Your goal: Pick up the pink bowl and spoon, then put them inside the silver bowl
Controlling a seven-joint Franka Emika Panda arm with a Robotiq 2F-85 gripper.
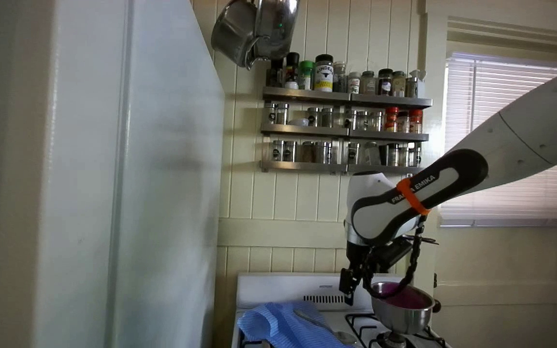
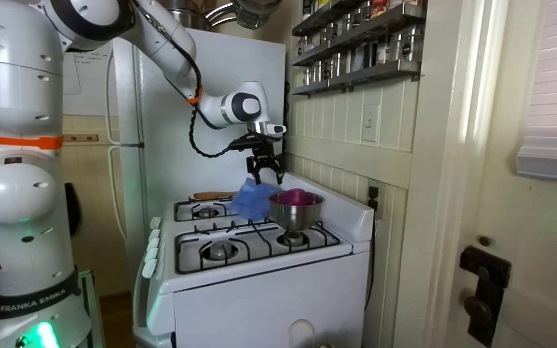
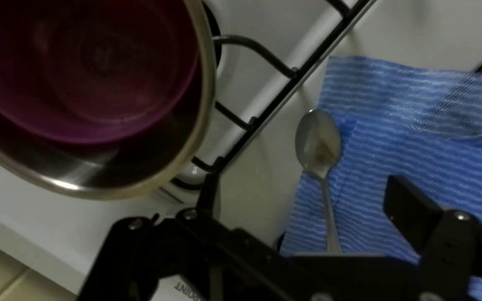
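The pink bowl (image 3: 98, 71) sits inside the silver bowl (image 3: 98, 193) on a rear burner. In both exterior views the pink bowl (image 1: 404, 296) (image 2: 297, 197) shows in the silver bowl (image 1: 402, 319) (image 2: 294, 215). The metal spoon (image 3: 317, 144) lies on the blue cloth (image 3: 408, 146), its head past the cloth's edge. The spoon (image 1: 344, 337) also shows in an exterior view. My gripper (image 3: 303, 196) is open and empty, above the cloth beside the silver bowl. The gripper (image 2: 269, 178) points down. The spoon's handle end is hidden behind the gripper in the wrist view.
The stove backguard (image 2: 336, 208) rises behind the bowls. Black burner grates (image 2: 240, 239) cover the stovetop. A wooden utensil (image 2: 213, 195) lies on the far side. Spice shelves (image 1: 346, 130) hang above on the wall, and a refrigerator (image 2: 201, 111) stands beside the stove.
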